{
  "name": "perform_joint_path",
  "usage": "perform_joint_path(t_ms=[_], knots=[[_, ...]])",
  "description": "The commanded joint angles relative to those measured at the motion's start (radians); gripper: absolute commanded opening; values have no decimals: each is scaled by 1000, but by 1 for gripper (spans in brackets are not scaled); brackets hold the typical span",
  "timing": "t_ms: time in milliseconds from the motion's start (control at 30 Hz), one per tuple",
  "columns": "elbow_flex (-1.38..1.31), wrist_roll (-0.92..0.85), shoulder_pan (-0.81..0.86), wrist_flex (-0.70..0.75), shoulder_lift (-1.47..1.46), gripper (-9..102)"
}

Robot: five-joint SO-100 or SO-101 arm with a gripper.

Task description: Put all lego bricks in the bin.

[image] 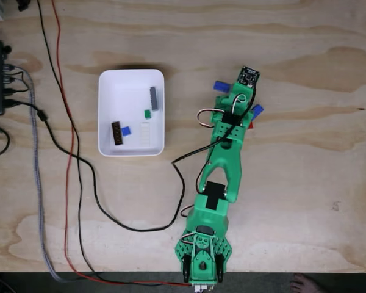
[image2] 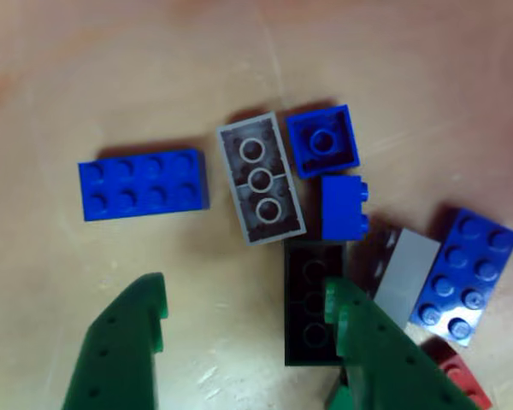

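Plywood surface w/ green arm stretched up centre-right in fixed view. White bin left of arm, holding grey, green, brown, blue, white bricks. Claw open in other view, hovering over loose lego bricks: blue 2x4 at left, upside-down grey, small blues, black brick by right finger, grey, blue, red at right.

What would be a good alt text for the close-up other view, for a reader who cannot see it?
Two green gripper fingers stand open above a cluster of lego bricks on a wooden table, the right finger over a black brick. Around it lie blue bricks, an upturned grey brick, a grey plate and a red brick.
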Motion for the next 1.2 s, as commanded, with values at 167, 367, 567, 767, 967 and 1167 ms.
perform_joint_path(t_ms=[167, 367, 567, 767, 967, 1167], knots=[[-104, -28, 23, 49, 0, 19], [-132, -11, -3, 353, 173, 23], [-147, -2, 51, 433, 199, 23], [-153, -25, 138, 414, 164, 23], [-129, -48, 152, 337, 101, 22], [-127, -115, 160, 291, 58, 25]])
